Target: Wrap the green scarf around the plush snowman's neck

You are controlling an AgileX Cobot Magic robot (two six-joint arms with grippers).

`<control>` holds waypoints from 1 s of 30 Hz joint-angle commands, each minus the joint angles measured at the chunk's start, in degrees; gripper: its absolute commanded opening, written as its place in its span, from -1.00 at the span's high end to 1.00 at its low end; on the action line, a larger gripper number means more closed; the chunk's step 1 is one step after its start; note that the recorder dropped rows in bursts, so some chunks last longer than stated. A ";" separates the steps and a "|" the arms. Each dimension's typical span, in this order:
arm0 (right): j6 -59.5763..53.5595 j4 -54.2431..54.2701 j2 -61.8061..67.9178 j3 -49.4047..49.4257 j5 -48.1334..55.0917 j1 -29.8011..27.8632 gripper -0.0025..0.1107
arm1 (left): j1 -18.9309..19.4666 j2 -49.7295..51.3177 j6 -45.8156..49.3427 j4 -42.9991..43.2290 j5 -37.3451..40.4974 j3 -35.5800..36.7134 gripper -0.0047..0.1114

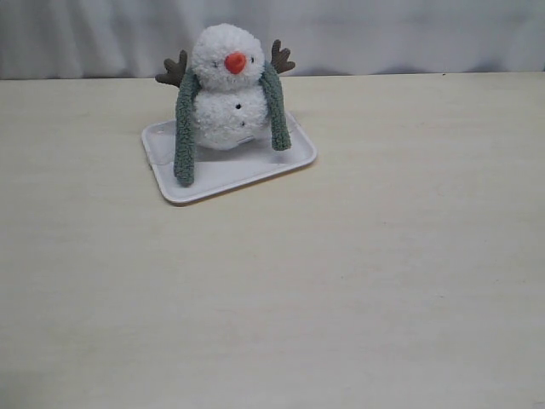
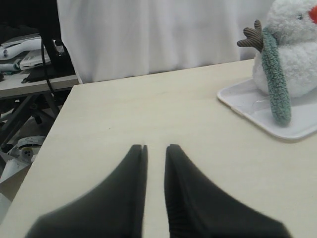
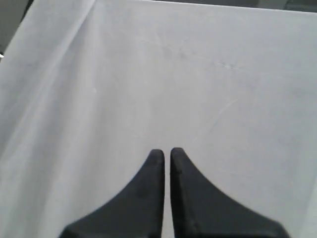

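Observation:
The plush snowman [image 1: 223, 111] stands upright on a white tray [image 1: 230, 177] at the back of the table. The green scarf [image 1: 185, 128] is draped over it from behind. One end hangs down each side of the body onto the tray, and the front of the neck [image 1: 223, 89] is bare white. In the left wrist view the snowman [image 2: 297, 54], scarf [image 2: 275, 79] and tray [image 2: 242, 101] sit off to the upper right. My left gripper [image 2: 156, 147] hovers over bare table, narrowly open and empty. My right gripper [image 3: 167, 151] is shut and empty, facing white cloth. Neither gripper shows in the exterior view.
A white curtain [image 1: 383, 34] hangs behind the table. In the left wrist view the table's side edge [image 2: 47, 139] drops off to a cluttered bench with cables and equipment [image 2: 29, 54].

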 commanded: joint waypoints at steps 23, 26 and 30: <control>24.53 -14.10 -4.61 14.52 37.55 -15.66 0.88 | 0.00 -0.13 0.20 -0.25 0.02 0.16 0.68; 23.75 -13.96 -4.61 14.52 37.55 -15.66 0.88 | 0.00 -0.13 0.20 -0.25 0.02 0.16 0.68; 21.86 -13.87 -4.61 14.52 37.55 -15.66 0.88 | 0.00 -0.13 0.20 -0.25 0.02 0.16 0.68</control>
